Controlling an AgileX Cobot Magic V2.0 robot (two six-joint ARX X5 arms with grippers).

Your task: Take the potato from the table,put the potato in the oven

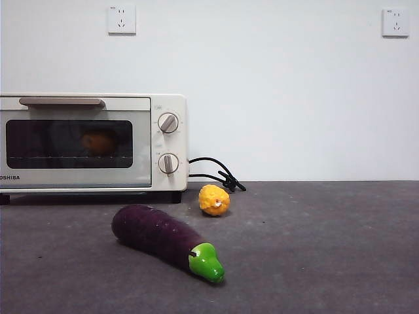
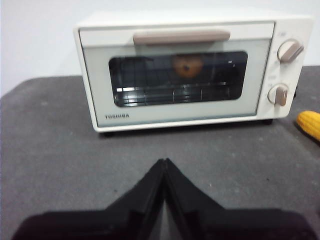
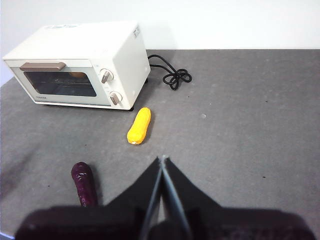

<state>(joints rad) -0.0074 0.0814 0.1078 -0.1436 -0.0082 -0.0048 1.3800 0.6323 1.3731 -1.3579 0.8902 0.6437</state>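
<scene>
**Potato already behind the closed oven door**

The bench [image 1: 327, 248] is a wide dark grey surface, and the cream-white Toshiba oven [image 1: 91, 140] stands at its back, close to the wall. Its glass door [image 2: 175, 80] is closed, with the bar handle [image 2: 181, 36] along the top edge. The purple eggplant [image 1: 157, 234] lies in front of the oven, with its green tip pointing away from it. The yellow corn cob [image 3: 139, 126] lies between the eggplant and the oven's knob side, and its long axis points roughly toward the oven.

The potato [image 2: 187, 65] is inside the oven, on the wire rack, near the middle and toward the back. It shows through the dark glass as a rounded orange-brown lump with a small dark spot; the glass makes it dim.

The left gripper [image 2: 164, 162] has its jaws pressed together, holds nothing, and faces the oven door directly, so the potato lies straight ahead of it. The right gripper [image 3: 162, 159] is also closed and empty, farther from the oven, with the corn cob in between. I judge the left arm is the nearer one. The task seems finished, so probably no further move is needed.
</scene>
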